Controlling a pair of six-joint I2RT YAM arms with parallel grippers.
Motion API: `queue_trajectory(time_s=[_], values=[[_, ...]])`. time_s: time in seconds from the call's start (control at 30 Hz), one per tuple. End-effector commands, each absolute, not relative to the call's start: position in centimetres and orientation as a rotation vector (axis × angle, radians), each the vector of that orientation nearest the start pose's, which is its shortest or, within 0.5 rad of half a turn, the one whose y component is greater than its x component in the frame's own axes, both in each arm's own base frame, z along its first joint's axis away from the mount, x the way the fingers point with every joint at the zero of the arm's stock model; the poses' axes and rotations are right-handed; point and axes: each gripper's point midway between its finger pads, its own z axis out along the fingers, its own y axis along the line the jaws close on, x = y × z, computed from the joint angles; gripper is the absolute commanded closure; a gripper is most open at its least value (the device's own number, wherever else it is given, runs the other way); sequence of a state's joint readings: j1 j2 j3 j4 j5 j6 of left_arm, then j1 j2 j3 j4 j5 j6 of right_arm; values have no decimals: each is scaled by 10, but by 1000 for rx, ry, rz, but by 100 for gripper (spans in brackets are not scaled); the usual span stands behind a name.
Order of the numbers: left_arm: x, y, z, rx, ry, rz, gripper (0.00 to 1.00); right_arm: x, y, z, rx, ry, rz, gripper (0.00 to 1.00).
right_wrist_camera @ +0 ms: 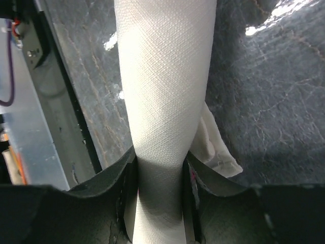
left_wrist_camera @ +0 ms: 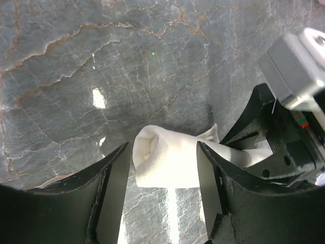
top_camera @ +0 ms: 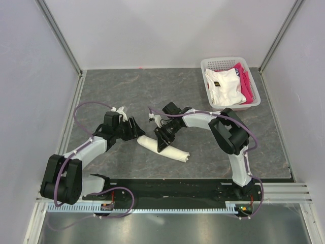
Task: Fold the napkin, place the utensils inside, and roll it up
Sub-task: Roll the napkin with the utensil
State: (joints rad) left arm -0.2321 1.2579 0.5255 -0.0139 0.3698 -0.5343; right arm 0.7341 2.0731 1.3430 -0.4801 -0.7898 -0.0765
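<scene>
Napkin (top_camera: 165, 149) is already a tight roll, lying diagonally on the grey stone table (top_camera: 127, 91) between the two arms, near the front edge. Spoon isn't visible in any view; presumably inside the roll, can't confirm.

Right gripper (right_wrist_camera: 159, 178) is pinched onto the roll around its middle: the cloth visibly necks in between the fingers, and a loose flap (right_wrist_camera: 216, 147) hangs out beside the right finger. Left gripper (left_wrist_camera: 165, 168) sits at the roll's upper-left end with jaws spread, one on each side of the end; the cloth looks near both pads, but contact is unclear.

Step in hand looks like the tail of the rolling phase: tidying or securing the finished roll.

Next move likely calls for tucking that flap under, then letting go gently so the roll doesn't spring open. The left gripper's position suits steadying the end while the right releases.

Basket (top_camera: 254, 99) with white and pink cloths sits far right, not involved.
</scene>
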Motion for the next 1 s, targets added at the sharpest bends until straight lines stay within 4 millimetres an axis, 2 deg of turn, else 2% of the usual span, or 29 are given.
queue_trajectory(time_s=[0.0,0.2,0.3,0.4,0.43,0.5,0.53,0.63,0.7,0.77,0.8,0.83,0.87,0.9,0.93,0.97], values=[[281,-160,69,-122,2336,-878,41,205,351,5,-1271,2585,1338,57],[270,-167,58,-121,2353,-952,47,212,349,-2,-1233,2604,1379,57],[268,-169,53,-125,2360,-973,55,213,350,-4,-1226,2608,1386,57],[269,-169,46,-124,2376,-974,71,220,350,-3,-1232,2598,1333,57],[268,-169,43,-127,2391,-969,80,223,350,-2,-1229,2596,1308,56],[271,-169,41,-129,2404,-962,90,228,351,6,-1225,2568,1279,49],[270,-168,39,-134,2415,-959,98,233,350,13,-1219,2554,1244,43],[273,-168,41,-124,2418,-949,98,245,349,29,-1204,2512,1140,32],[274,-166,41,-128,2433,-927,98,251,346,36,-1191,2490,1079,30],[275,-165,41,-132,2446,-917,98,264,344,51,-1168,2426,962,27],[275,-165,41,-133,2450,-914,98,265,341,51,-1167,2415,908,27],[275,-165,39,-138,2462,-912,98,264,343,62,-1181,2366,848,26],[277,-166,40,-141,2467,-914,98,275,341,63,-1175,2321,730,25],[274,-165,38,-149,2494,-911,98,271,337,59,-1187,2314,668,25],[275,-166,38,-148,2500,-914,98,266,342,67,-1210,2267,637,24],[278,-168,39,-144,2506,-923,98,271,341,69,-1201,2235,576,23]])
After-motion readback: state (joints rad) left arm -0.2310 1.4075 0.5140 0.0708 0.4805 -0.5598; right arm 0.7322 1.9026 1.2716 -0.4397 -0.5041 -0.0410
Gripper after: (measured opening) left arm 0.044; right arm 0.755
